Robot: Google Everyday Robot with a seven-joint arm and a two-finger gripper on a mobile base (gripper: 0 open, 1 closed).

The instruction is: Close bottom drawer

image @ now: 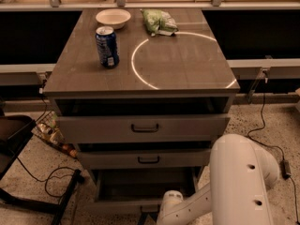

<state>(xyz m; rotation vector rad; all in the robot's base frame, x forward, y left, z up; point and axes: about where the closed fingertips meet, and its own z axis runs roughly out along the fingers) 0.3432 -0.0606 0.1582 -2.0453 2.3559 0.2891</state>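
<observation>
Bottom drawer (140,187) is pulled well out at the foot of the grey bench (187,64). Its deep tray is open to view and looks bare inside. The front panel sits at the lower frame edge, handle not readable. The white robot arm (241,182) comes in from the right, forearm reaching down-left across the drawer's right front corner. The end effector (148,216) is just a dark shape at the drawer front, cropped by the frame bottom; it's open, can't tell if it's touching the panel. Middle drawer (140,159) and top drawer (143,128) show dark gaps above their fronts, so both look slightly ajar, bar handles visible. On the bench top: blue soda can (107,46) upright front-left, white bowl (113,18) behind it, green snack bag (159,21) right of the bowl, bright light ring (135,64) across the surface. Cables (49,187) lie on the speckled floor to the left; clutter beside the bench there is too dark to identify.
</observation>
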